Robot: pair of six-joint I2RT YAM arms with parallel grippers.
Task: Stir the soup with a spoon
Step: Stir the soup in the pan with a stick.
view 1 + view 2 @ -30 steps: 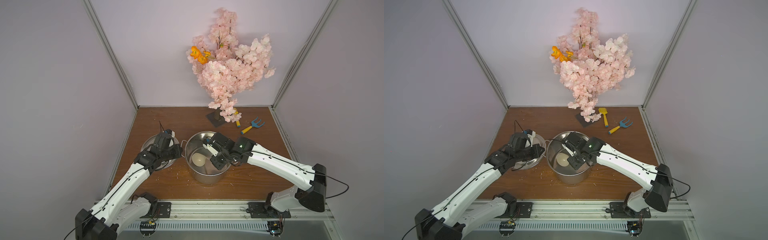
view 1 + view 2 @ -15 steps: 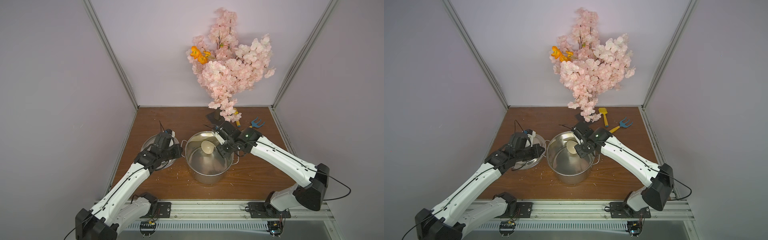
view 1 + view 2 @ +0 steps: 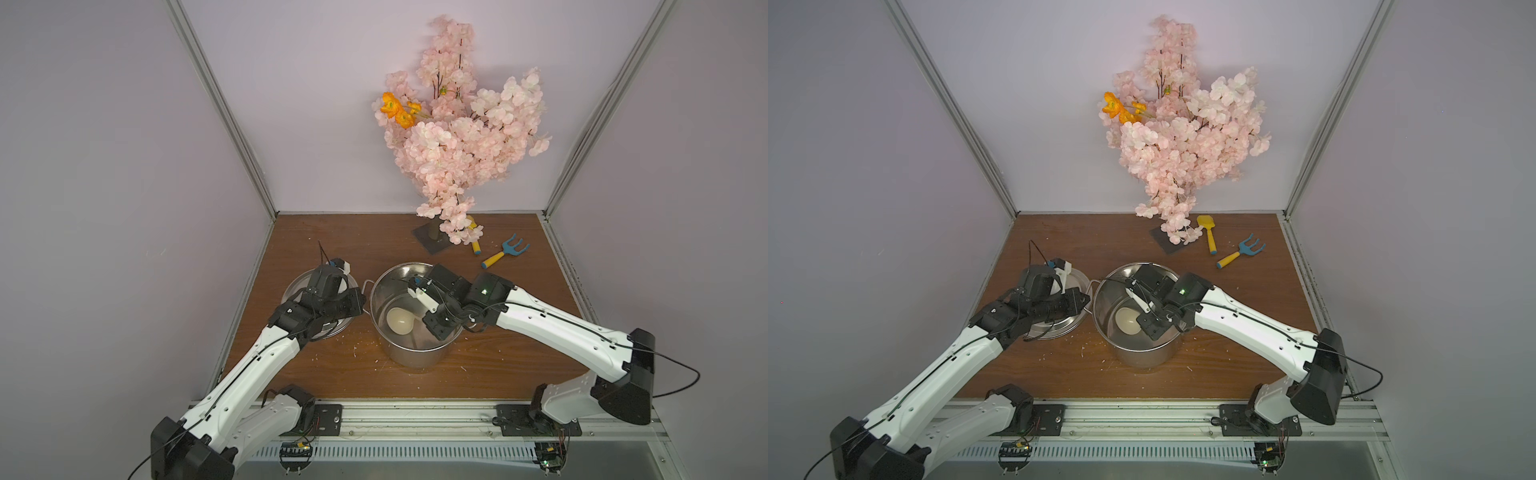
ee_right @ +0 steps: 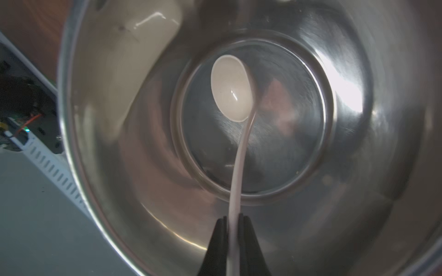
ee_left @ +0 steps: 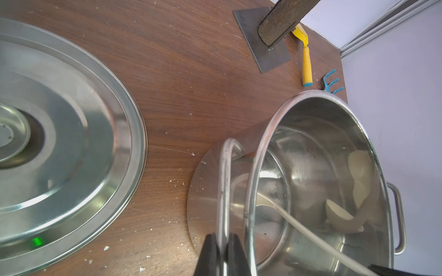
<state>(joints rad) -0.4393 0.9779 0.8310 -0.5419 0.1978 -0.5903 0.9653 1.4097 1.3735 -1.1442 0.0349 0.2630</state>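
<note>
right gripper (image 4: 235, 221) closed tight on the spoon (image 4: 230, 88) handle, bowl low inside the pot (image 3: 415, 357), ready for stirring | left gripper (image 5: 223, 241) pinches the pot's left loop handle (image 5: 224, 167), I think to steady it | lid (image 5: 71, 143) lies left, off the pot

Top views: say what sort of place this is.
Probably a robot test booth, not a real kitchen: plain panel walls in an aluminium frame, two arms bolted to a rail at the table's edge, and props, a fake blossom branch and a toy rake, near the stockpot.
</note>
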